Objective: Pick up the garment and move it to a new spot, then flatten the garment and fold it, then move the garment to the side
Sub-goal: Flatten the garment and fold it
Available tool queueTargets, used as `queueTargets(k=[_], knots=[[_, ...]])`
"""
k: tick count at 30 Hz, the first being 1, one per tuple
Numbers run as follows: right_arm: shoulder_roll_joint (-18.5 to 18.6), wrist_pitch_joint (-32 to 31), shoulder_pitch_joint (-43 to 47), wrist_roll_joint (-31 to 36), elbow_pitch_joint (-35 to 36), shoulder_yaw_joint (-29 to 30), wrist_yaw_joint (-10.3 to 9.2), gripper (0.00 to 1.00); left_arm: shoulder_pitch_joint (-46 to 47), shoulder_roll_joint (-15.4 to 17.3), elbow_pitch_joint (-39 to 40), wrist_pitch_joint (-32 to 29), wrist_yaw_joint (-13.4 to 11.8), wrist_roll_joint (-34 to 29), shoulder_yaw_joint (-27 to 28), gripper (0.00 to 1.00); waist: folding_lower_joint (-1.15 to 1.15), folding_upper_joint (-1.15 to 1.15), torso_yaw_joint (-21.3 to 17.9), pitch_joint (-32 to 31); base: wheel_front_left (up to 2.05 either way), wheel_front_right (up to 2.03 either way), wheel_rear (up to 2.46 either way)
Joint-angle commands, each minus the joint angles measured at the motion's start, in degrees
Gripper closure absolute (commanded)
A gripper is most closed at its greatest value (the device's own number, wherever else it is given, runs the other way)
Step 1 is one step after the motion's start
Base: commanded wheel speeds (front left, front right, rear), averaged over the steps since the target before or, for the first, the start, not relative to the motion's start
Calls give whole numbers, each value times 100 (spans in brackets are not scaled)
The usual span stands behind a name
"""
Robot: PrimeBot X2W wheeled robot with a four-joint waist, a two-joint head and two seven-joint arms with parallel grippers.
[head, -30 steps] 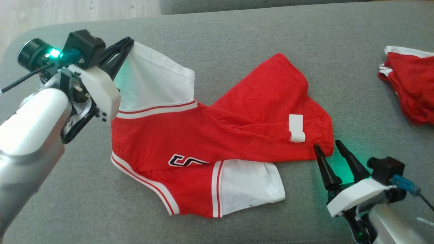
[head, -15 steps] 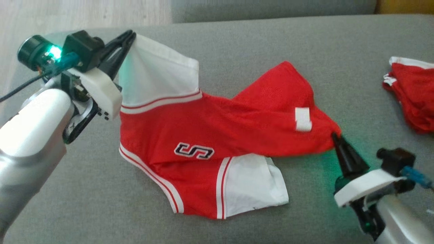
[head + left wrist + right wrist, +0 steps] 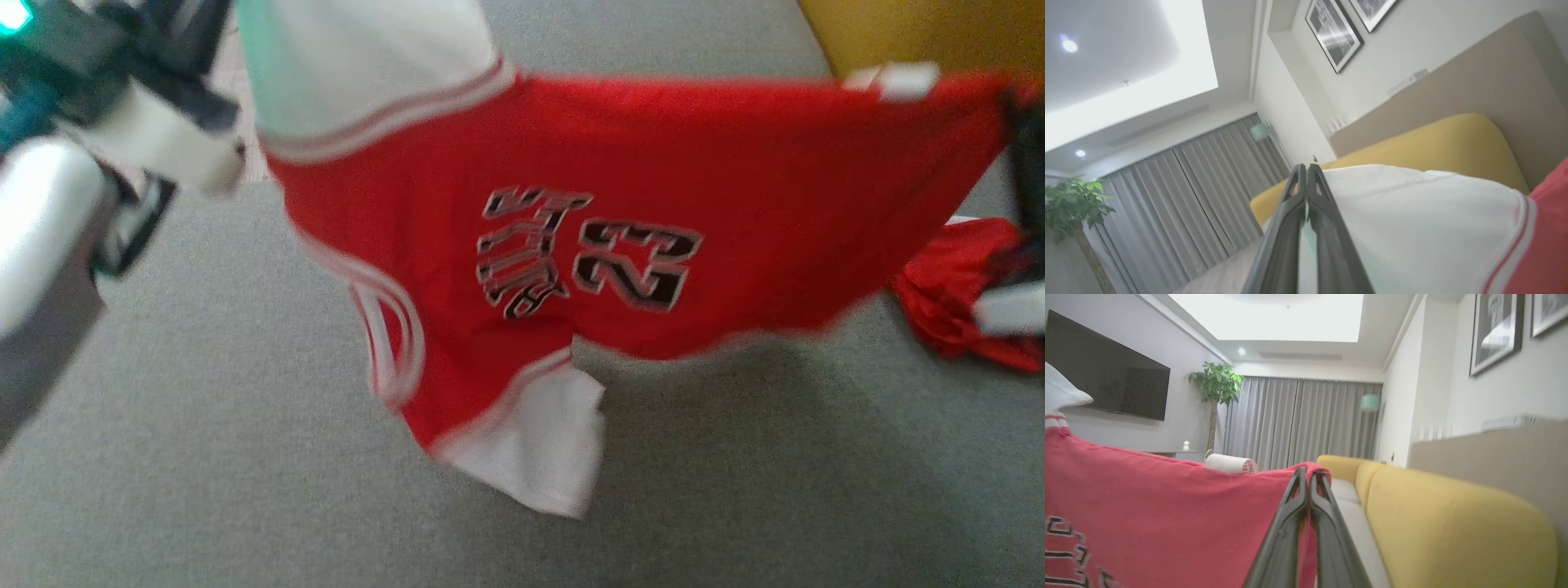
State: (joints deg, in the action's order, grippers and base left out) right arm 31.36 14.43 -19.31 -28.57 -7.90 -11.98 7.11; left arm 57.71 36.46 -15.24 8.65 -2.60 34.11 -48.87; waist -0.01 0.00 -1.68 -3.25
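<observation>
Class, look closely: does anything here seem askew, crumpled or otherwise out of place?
The jersey hangs lopsided between the left end effector and right end effector, one white sleeve dangling. A second red garment lies crumpled nearby.

Left gripper (image 3: 1305,168) held aloft, fingers pressed together on garment (image 3: 735,204) white sleeve. Right gripper (image 3: 1306,473) likewise aloft, pinching red edge.
</observation>
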Motion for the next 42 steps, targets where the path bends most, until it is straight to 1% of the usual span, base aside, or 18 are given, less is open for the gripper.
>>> queueTargets(k=[1,4,7,11,12,13,15,18,20,21,23,25,27,29,31,36,39,42], knots=[[277,-37,-435,49,223,36,37,100,608,266,170,22,-68,-43,424,100,1,0,3,-27,0,0,0],[645,-332,-1034,179,220,-16,37,100,1005,221,243,-21,-87,-127,506,100,1,0,75,29,0,0,0],[835,-680,-1642,153,-3,-265,37,100,1387,59,116,-95,44,-160,484,100,1,0,135,176,0,0,0],[869,-1016,-2441,-18,-540,-842,37,100,1890,-217,-391,-308,336,-196,333,100,1,0,202,581,0,0,0],[846,-1081,-2668,-111,-672,-998,37,100,2048,-266,-554,-358,407,-218,311,100,1,0,201,759,0,0,0],[805,-1130,-3183,-220,-977,-1261,37,100,2398,-366,-918,-406,512,-302,275,100,1,0,188,1137,0,0,0],[748,-1106,-3687,-242,-1361,-1496,37,100,2752,-503,-1317,-325,558,-450,232,100,1,0,179,1445,0,0,0],[629,-928,-4448,-264,-1887,-1700,37,100,3348,-750,-1836,-12,490,-689,251,100,1,0,145,1892,0,0,0],[568,-708,-4929,-215,-2168,-1779,37,100,3756,-894,-2130,278,370,-893,274,100,1,0,105,2164,0,0,0],[568,-708,-4929,-215,-2168,-1779,37,100,3756,-894,-2130,278,370,-893,274,100,1,0,105,2164,0,0,0],[521,-451,-5311,-139,-2410,-1859,37,100,4077,-1000,-2338,497,248,-1074,319,100,1,0,75,2352,0,0,0],[523,-249,-5602,-82,-2609,-1909,37,100,4299,-1090,-2377,601,163,-1197,404,100,1,0,82,2513,0,0,0],[568,-129,-5802,-67,-2740,-1954,37,100,4382,-1107,-2108,627,94,-1290,582,100,1,0,133,2691,0,0,0],[628,-51,-5870,-61,-2788,-2062,37,100,4194,-1028,-1619,631,65,-1410,766,100,1,0,191,2856,0,0,0],[691,-5,-5812,-84,-2817,-2225,37,100,3823,-872,-1146,632,78,-1494,931,100,1,0,252,2978,0,0,0],[908,47,-5331,-324,-2758,-2507,37,100,2364,-768,-67,633,10,-1343,1422,100,1,0,489,3093,0,0,0],[998,53,-4812,-446,-2555,-2443,37,100,1329,-705,517,634,-26,-1350,1591,100,1,0,585,2996,0,0,0],[1060,55,-4062,-543,-2253,-2212,37,100,228,-621,1037,634,-74,-1387,1717,100,1,0,642,2793,0,0,0]])
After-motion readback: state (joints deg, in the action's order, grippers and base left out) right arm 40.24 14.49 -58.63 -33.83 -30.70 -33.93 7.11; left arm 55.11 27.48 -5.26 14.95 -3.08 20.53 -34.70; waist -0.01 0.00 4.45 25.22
